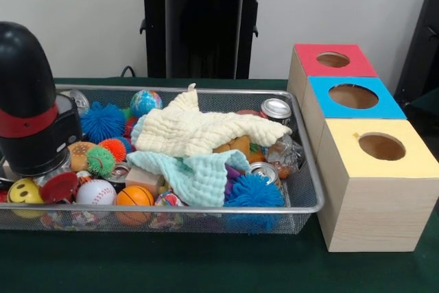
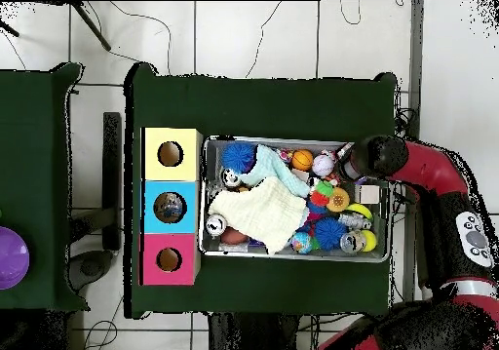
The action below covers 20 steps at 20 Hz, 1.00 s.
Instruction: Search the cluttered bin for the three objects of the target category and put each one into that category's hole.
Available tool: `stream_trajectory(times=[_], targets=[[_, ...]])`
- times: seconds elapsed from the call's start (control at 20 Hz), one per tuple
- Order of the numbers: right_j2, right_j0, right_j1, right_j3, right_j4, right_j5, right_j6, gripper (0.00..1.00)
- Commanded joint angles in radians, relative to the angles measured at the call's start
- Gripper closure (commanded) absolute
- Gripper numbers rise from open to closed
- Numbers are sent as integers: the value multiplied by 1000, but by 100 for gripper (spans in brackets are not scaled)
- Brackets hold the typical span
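Observation:
A wire mesh bin (image 1: 312, 169) (image 2: 292, 254) is full of small toys under a cream cloth (image 1: 199, 132) (image 2: 258, 214) and a mint cloth (image 1: 199, 173). Among them I see a baseball (image 1: 96, 192), a basketball (image 1: 135, 196) (image 2: 303, 159), a globe ball (image 1: 145, 101), a yellow smiley ball (image 1: 24, 191), blue spiky balls (image 1: 254, 190) (image 2: 239, 155) and drink cans (image 1: 276, 109). My gripper (image 1: 38, 162) (image 2: 368, 161) is down at one end of the bin, and the black wrist with its red band hides its tips. Three boxes stand beside the other end: red (image 1: 334, 60) (image 2: 169, 259), blue (image 1: 353, 96) (image 2: 170, 207) and yellow (image 1: 381, 147) (image 2: 170, 154), each with a round hole on top.
The bin and boxes rest on a dark green table (image 1: 206, 265) (image 2: 263, 97). A second green table (image 2: 39, 102) stands off to one side with a purple round object (image 2: 10, 258) on it. A black chair edge (image 1: 422, 46) shows behind the boxes.

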Motion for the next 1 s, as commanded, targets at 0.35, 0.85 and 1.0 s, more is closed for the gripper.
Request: stream_trajectory(times=[0.35, 0.85, 1.0], targets=[[100, -45, 499, -357, -432, -730, -288, 0], [132, -67, 507, -341, -502, -771, -275, 0], [124, -60, 504, -340, -524, -784, -239, 0]])
